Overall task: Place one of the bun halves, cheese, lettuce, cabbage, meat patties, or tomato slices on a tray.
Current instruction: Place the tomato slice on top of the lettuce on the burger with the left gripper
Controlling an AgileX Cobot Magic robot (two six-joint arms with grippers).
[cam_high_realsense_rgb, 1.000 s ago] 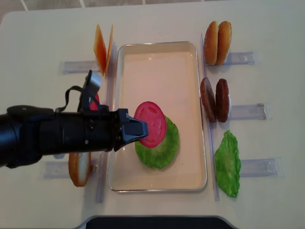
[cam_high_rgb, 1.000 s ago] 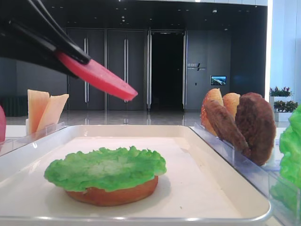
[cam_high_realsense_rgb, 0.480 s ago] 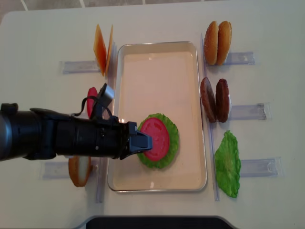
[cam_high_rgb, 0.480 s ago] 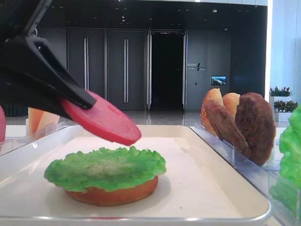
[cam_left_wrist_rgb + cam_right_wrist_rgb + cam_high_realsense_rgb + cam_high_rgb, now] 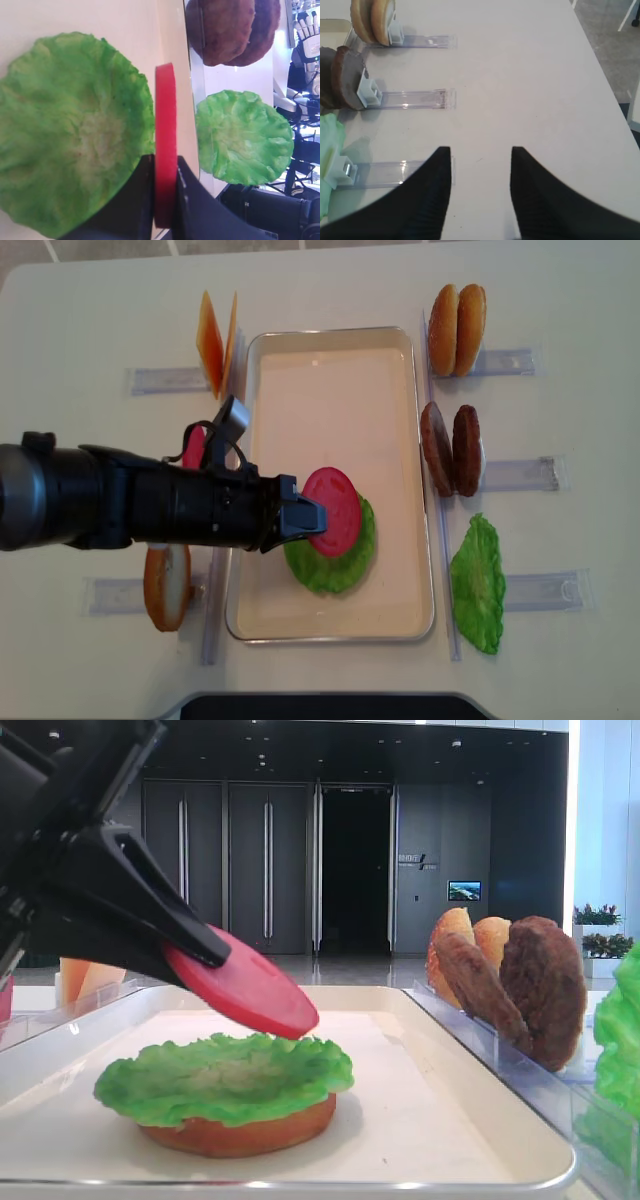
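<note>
The left end effector (image 5: 312, 519) is clamped on the rim of a tomato slice (image 5: 334, 511), a smooth flat red disc held tilted, its low edge just above the lettuce (image 5: 335, 555); whether they touch cannot be told. That frilly green leaf lies on a bun half (image 5: 238, 1132), of which only an orange-brown edge shows in the low view, on the white raised-rim tray (image 5: 330, 625). The black arm hides much of another tomato slice (image 5: 193, 448) left of the tray. Right of the tray, rough dark-brown meat patties (image 5: 451, 449) and smooth golden bun halves (image 5: 457, 329) stand on edge in clear plastic holders (image 5: 520, 474). The right end effector (image 5: 481, 187) hovers over the bare bench (image 5: 530, 80), its dark fingers apart, holding nothing, cut off by the frame.
</note>
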